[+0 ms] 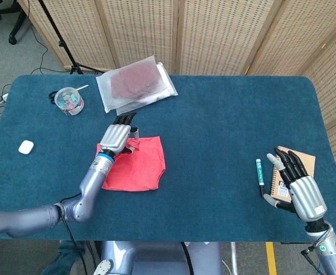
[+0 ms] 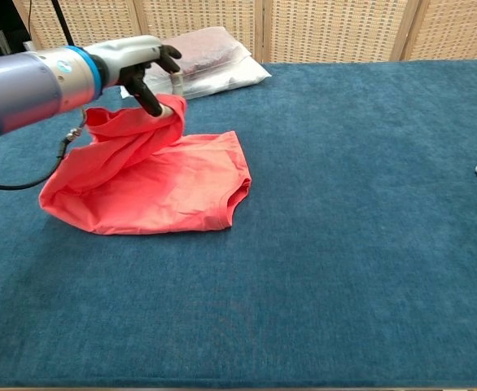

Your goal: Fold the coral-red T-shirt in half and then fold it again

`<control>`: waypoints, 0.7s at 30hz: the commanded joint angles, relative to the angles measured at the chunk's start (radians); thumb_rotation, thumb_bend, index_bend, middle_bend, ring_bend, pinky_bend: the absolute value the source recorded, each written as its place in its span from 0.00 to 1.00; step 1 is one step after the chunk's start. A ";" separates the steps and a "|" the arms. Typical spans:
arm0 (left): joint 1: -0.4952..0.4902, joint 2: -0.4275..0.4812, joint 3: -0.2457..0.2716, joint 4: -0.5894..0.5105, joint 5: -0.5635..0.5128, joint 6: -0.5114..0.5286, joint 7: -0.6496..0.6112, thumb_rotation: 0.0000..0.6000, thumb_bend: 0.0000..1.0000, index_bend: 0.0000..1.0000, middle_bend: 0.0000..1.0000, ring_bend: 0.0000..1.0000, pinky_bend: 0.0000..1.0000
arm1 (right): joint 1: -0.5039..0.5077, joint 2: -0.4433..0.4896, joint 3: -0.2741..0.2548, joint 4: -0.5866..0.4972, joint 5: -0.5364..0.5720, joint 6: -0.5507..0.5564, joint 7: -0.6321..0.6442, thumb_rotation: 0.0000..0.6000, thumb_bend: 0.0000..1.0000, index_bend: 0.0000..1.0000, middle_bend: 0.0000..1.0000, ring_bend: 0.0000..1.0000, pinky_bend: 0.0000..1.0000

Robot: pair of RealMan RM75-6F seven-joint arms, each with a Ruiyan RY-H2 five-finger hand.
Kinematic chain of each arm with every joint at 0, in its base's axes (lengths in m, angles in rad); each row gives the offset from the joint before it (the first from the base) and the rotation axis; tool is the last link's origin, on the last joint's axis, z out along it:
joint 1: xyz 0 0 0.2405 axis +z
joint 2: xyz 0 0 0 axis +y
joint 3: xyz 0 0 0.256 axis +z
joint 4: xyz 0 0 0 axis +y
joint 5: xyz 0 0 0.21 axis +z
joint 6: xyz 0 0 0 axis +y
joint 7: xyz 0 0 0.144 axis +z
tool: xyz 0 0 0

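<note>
Chest view: left robot hand (image 2: 145, 67) pinches the coral-red T-shirt's (image 2: 169, 189) lifted edge (rest lying below it).

Head view looks steeply down; chest view sits low, sharing the table (image 1: 225, 120).

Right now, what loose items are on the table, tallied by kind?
Coral-red T-shirt: 1, held by the left hand
Bagged garment: 1
Clear round container: 1
White case: 1
Pen: 1
Notebook: 1
Scissors: 1
Total: 7
</note>
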 commanded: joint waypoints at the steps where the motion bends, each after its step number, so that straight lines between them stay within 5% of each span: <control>1: -0.022 -0.037 -0.005 0.026 -0.009 -0.009 0.005 1.00 0.56 0.78 0.00 0.00 0.00 | 0.000 0.002 0.003 0.002 0.006 -0.003 0.007 1.00 0.00 0.00 0.00 0.00 0.00; 16: -0.077 -0.169 -0.008 0.144 -0.044 -0.014 0.041 1.00 0.54 0.76 0.00 0.00 0.00 | -0.003 0.008 0.008 0.008 0.015 -0.003 0.026 1.00 0.00 0.00 0.00 0.00 0.00; 19: -0.083 -0.196 -0.014 0.167 -0.051 -0.028 0.031 1.00 0.47 0.48 0.00 0.00 0.00 | -0.004 0.010 0.008 0.009 0.015 -0.002 0.032 1.00 0.00 0.00 0.00 0.00 0.00; 21: -0.080 -0.202 -0.019 0.172 -0.042 -0.032 0.012 1.00 0.38 0.19 0.00 0.00 0.00 | -0.004 0.011 0.009 0.009 0.015 -0.001 0.033 1.00 0.00 0.00 0.00 0.00 0.00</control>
